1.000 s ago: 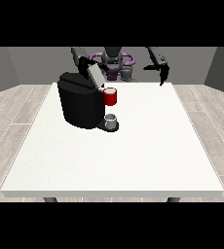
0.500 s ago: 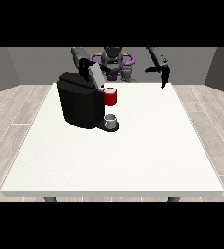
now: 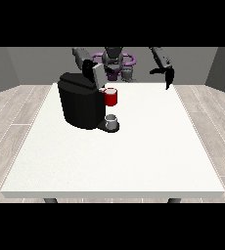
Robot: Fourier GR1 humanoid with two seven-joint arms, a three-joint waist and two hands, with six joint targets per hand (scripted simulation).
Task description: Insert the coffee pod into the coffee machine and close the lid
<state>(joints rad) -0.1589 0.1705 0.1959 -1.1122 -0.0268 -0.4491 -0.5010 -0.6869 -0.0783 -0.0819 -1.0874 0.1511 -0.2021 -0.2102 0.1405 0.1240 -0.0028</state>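
A white table carries one black coffee machine with its lid up, one red thing at the machine and one grey thing at its base. Little has changed since a second ago. The hand at the view's right still hangs raised, fingers pointing down, relaxed. The other hand is at the machine. No writing shows.
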